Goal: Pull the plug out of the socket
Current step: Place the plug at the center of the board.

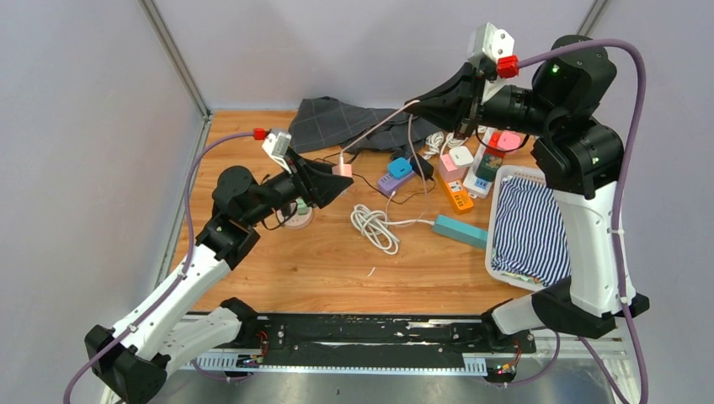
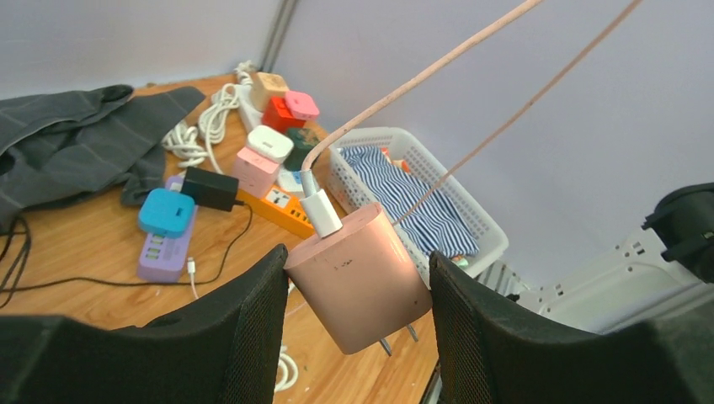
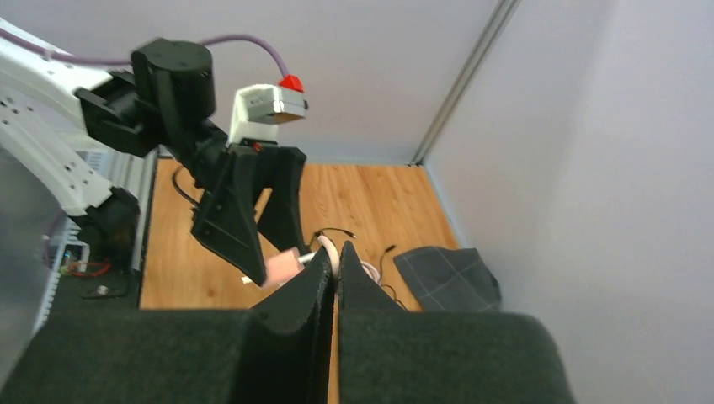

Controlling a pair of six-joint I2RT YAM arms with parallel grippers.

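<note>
A pink charger block hangs above the table between my left gripper's black fingers, its two prongs pointing down. A white USB plug sits in the charger's top face. Its pink cable runs taut up and to the right. In the top view the left gripper holds the charger over the table's middle. The cable rises to my right gripper, which is shut on it. In the right wrist view the closed fingertips pinch the cable well above the charger.
A white basket holding striped cloth stands at the right. Power strips with coloured adapters lie behind the arms. A grey cloth lies at the back. A white cable coil and a teal block lie mid-table.
</note>
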